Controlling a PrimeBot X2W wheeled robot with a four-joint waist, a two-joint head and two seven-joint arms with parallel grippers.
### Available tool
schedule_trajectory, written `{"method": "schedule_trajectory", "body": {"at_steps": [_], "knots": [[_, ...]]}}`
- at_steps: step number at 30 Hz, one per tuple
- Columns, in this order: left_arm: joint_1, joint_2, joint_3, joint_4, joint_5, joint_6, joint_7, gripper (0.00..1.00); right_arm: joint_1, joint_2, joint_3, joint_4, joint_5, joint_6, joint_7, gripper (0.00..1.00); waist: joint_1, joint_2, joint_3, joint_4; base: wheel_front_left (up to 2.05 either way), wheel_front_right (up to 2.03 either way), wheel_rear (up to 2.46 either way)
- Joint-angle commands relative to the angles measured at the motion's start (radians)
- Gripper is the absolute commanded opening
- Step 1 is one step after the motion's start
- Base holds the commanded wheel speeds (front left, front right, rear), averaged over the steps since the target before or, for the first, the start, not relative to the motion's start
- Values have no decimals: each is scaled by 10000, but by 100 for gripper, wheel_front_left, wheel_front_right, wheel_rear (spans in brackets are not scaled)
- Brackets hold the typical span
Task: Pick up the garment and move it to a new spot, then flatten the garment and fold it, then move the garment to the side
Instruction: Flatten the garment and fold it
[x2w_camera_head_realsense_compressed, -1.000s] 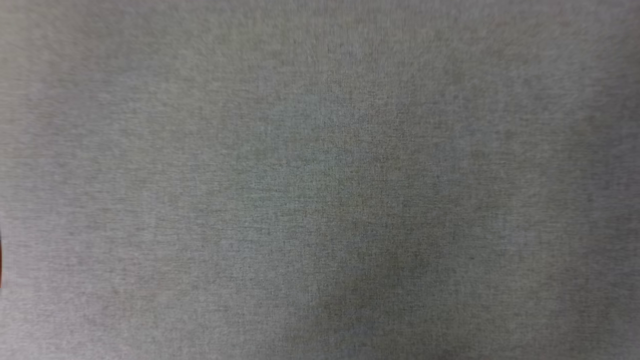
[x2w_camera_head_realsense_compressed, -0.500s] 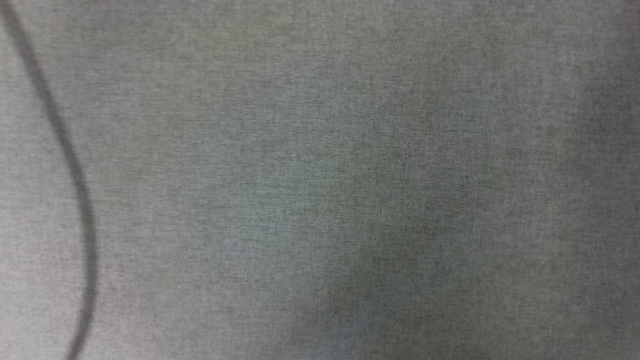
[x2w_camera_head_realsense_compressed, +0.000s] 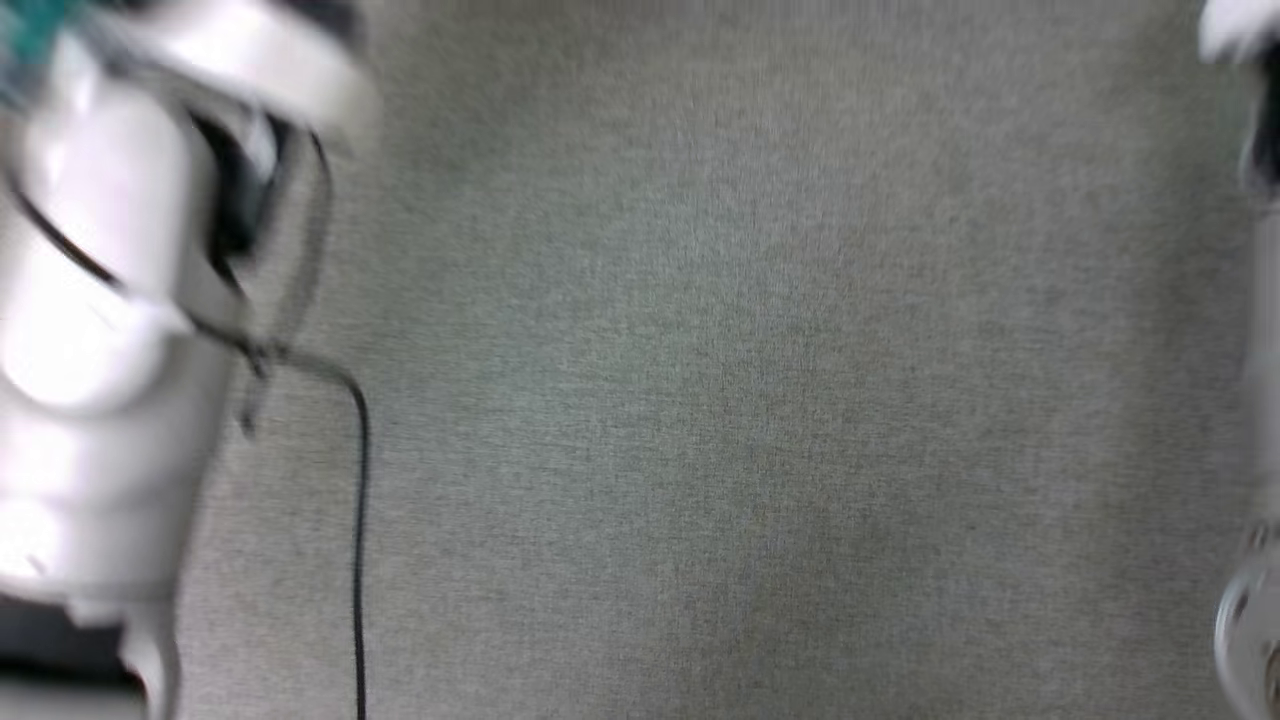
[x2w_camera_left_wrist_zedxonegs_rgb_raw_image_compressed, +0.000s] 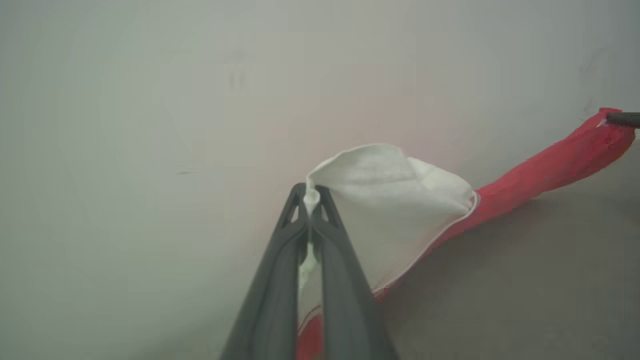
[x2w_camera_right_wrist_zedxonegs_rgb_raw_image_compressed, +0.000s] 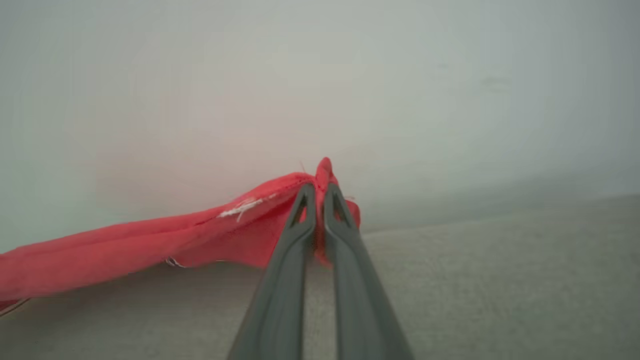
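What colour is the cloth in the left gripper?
White: the left gripper pinches the red jersey's white sleeve, clearest in the left wrist view.

No legible text or markings anywhere

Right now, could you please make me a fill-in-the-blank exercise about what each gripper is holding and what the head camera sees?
1. The left gripper is shut on the ____ sleeve of the T-shirt.
2. The right gripper is shut on a bunched ____ part of the T-shirt.
3. In the head view, a thin ____ cable shows against the grey surface.

Missing words: white; red; black.
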Motion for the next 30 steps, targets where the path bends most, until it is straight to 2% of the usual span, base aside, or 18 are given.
{"method": "schedule_trajectory", "body": {"at_steps": [1,8,13,19,22,26,30], "knots": [[424,-9,-5,-32,66,-15,-18,0,395,-108,63,19,130,-12,-15,0,1,0,-558,72,0,0,0],[3413,-200,-285,295,-11,-74,-20,0,2936,-191,415,176,1422,-12,333,0,1,0,-1986,145,0,0,0],[5129,28,-565,786,-151,-102,-21,0,4483,-123,986,79,2380,-12,817,0,1,0,-2895,95,0,0,0],[6785,234,-466,548,-300,-124,-21,0,6099,-182,1554,-175,3486,-10,1513,0,1,0,-3900,77,0,0,0],[7500,318,-608,345,-334,-134,-21,0,6868,-83,1813,-356,4278,-10,2206,0,1,0,-4331,54,0,0,0],[8359,543,-1141,330,-197,-136,-20,0,7874,-498,2279,-773,5029,-10,2942,0,1,0,-4924,-98,0,0,0],[9112,711,-1248,48,-396,-142,32,0,8762,-915,2562,-1447,5839,-10,3520,0,1,0,-5362,-216,0,0,0]]}}
